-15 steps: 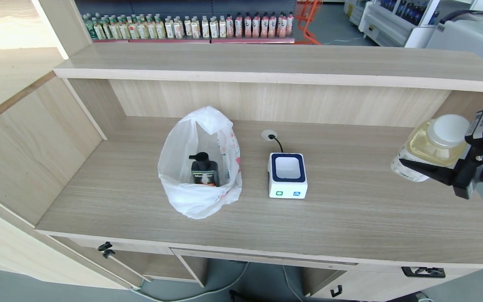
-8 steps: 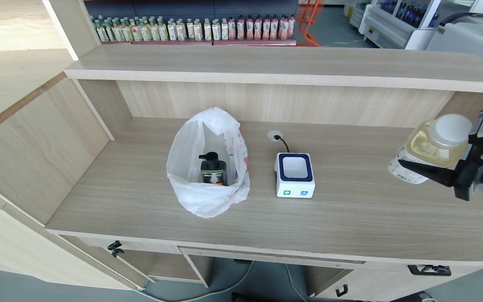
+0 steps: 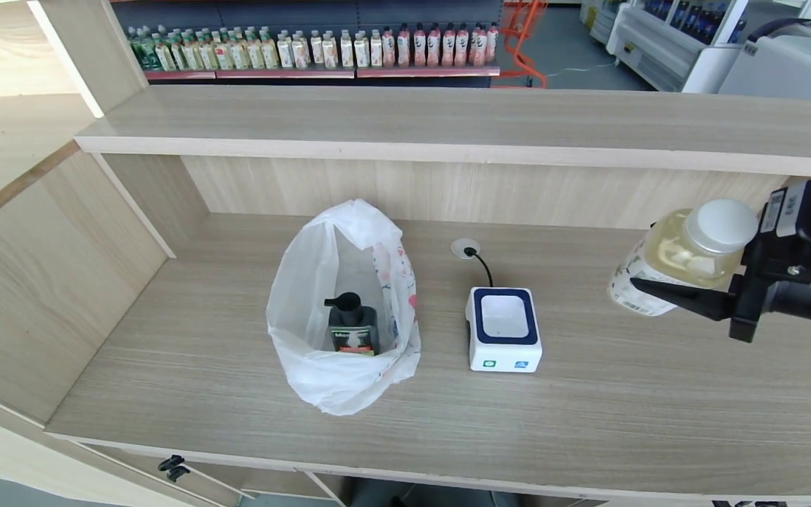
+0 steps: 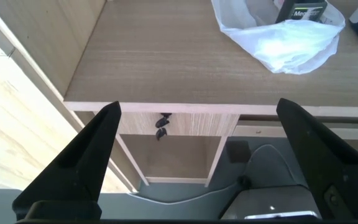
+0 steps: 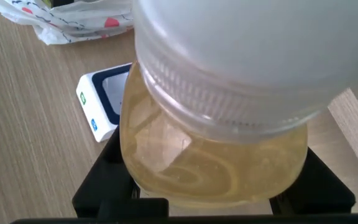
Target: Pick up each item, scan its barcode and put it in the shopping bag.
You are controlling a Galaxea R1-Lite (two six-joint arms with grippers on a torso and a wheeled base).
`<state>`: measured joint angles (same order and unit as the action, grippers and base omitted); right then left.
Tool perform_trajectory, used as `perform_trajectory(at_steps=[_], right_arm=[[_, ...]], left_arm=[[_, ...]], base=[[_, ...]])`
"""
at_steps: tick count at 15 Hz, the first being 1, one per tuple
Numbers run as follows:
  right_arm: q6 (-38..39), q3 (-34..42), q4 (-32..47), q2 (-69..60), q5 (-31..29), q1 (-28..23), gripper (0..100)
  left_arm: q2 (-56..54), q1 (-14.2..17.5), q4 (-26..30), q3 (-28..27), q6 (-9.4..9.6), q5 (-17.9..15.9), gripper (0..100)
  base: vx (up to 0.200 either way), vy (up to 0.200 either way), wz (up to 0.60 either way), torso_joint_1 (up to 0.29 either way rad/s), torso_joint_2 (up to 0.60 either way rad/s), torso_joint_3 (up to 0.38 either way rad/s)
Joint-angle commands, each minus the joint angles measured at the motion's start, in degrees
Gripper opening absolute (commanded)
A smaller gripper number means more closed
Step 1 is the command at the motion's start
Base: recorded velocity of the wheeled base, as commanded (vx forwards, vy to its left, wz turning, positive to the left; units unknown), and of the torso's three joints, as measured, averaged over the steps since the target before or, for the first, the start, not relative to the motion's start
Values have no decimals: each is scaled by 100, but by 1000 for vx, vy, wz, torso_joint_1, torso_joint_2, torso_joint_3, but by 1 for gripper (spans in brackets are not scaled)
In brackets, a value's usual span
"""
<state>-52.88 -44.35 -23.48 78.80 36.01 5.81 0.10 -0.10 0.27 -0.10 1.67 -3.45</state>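
Pale wood counter [image 3: 588, 422] in a shop, seen from above. At its right end, the right hand [image 3: 652, 271] is clamped on a bottle [image 3: 680, 257] of yellowish liquid. The bottle is tipped on its side and held off the counter, with its white cap toward the robot. This is probably the carry toward the scanner [image 3: 504, 327], a small white box with a dark-framed window facing up, well apart to the left. The label would have to be turned down toward that window; where the barcode sits cannot be told.

Just left of the scanner stands a white plastic bag [image 3: 349, 310], mouth open upward to take items. A dark pump bottle [image 3: 351, 331] already stands inside.

The right wrist view looks over the bottle's cap – dark fingers [image 5: 104, 186] press both sides of the bottle, where the head view hides the far one. It also shows the scanner beyond the bottle.

The left wrist view shows the left hand [image 4: 197, 162] with fingers wide apart and holding nothing – parked low in front of the counter's edge, out of the way.
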Motion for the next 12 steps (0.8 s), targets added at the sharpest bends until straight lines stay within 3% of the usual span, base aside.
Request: perform_trajectory(at_steps=[1, 4, 8, 12], right_arm=[[-3, -65, -429, 637, 275, 183, 0], [-38, -47, -1238, 1269, 714, 500, 0], [-82, 5, -1440, 1507, 855, 1009, 0], [-1128, -83, -1440, 1920, 1286, 842, 0]], left_arm=[[-1, 1, 0, 1, 0, 2, 100], [-1, 1, 0, 1, 0, 2, 100], [-1, 1, 0, 1, 0, 2, 100], [-1, 1, 0, 1, 0, 2, 100]], base=[[0, 0, 0, 0, 0, 0], [0, 0, 0, 0, 0, 0], [0, 0, 0, 0, 0, 0], [0, 0, 0, 0, 0, 0]])
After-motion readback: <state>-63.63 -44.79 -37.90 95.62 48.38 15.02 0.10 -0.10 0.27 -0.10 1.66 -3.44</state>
